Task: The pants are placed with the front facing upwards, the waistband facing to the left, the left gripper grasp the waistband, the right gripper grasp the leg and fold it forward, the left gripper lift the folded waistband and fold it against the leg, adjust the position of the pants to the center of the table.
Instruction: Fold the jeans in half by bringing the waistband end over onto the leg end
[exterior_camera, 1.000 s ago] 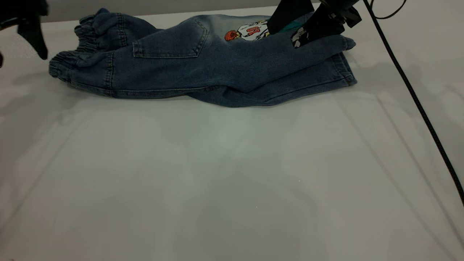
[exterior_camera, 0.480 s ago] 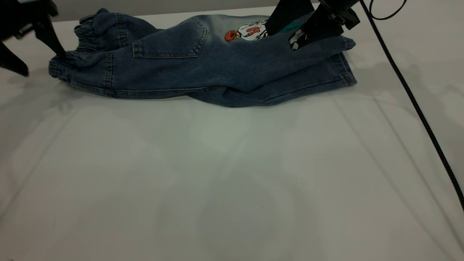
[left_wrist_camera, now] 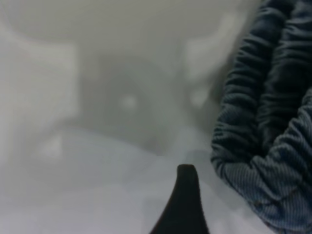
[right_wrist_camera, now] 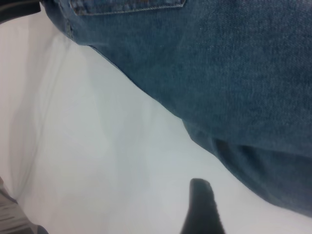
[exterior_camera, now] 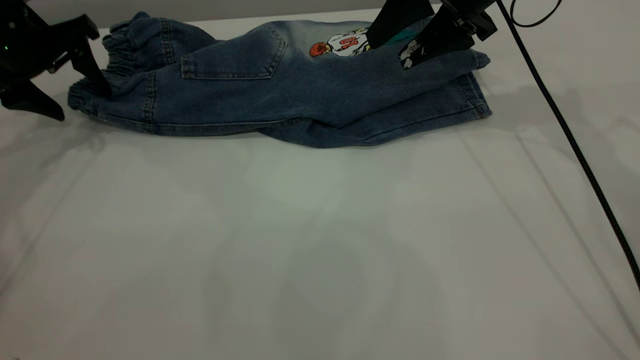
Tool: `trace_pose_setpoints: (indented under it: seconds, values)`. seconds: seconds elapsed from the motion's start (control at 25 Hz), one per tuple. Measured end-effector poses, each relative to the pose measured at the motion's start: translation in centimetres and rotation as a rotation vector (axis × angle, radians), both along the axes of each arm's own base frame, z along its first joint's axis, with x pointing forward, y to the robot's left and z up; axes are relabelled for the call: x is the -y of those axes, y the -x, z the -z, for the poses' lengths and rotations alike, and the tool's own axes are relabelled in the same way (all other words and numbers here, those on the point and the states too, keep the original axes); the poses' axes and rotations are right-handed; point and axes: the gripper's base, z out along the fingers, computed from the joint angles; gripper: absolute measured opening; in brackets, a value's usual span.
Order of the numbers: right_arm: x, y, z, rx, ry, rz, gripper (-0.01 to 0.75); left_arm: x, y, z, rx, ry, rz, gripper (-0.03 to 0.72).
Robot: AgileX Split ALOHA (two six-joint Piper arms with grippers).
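Exterior view: the left gripper [exterior_camera: 60, 82] sits at the waistband [exterior_camera: 85, 92] end of the pants [exterior_camera: 280, 95], fingers spread apart, one tip touching the gathered band and the other hovering above the table [exterior_camera: 320, 250] just beside it; nothing is clamped. The right gripper [exterior_camera: 400, 37] hangs over the leg end of the pants, beside the cartoon patch [exterior_camera: 342, 44], fingers parted and apparently holding nothing. The pants lie folded lengthwise, back pocket up, toward the far edge of the table. Left wrist view: the puckered band [left_wrist_camera: 263, 122] lies doubled, just beside one dark fingertip [left_wrist_camera: 185, 195]. The denim looks soft, limp and moderately heavy for its size, likely to sag and drag when lifted; the thick ruched band offers the firmest hold, taken through both layers. The table is smooth, pale and plain, with ample bare area on the near side of the pants. A black cable [exterior_camera: 575, 140] crosses the table beyond the leg end.
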Motion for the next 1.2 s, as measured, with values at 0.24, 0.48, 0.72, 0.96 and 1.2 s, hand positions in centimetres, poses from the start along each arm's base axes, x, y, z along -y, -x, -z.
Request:
trace_pose_setpoints:
  seconds: [0.24,0.48,0.72,0.96,1.2]
  values:
    - [0.0,0.0,0.0,0.002,0.000,-0.002,0.428,-0.1,-0.2,1.1,0.014,-0.009,-0.019,0.565]
    - [0.0,0.0,0.0,0.005,-0.001,0.003,0.428,-0.2,-0.5,1.1,0.036,-0.013,-0.034,0.309]
    - [0.0,-0.1,0.0,0.006,-0.003,0.005,0.427,-0.1,-0.7,0.9,0.063,0.002,-0.031,0.087]
    - [-0.3,-0.1,-0.1,0.020,-0.011,-0.001,0.424,0.4,-0.7,-0.9,0.095,0.043,0.012,0.087]
    - [-1.8,0.1,-0.2,0.051,-0.013,-0.012,0.423,1.8,-0.7,-2.4,0.122,0.072,0.102,0.087]
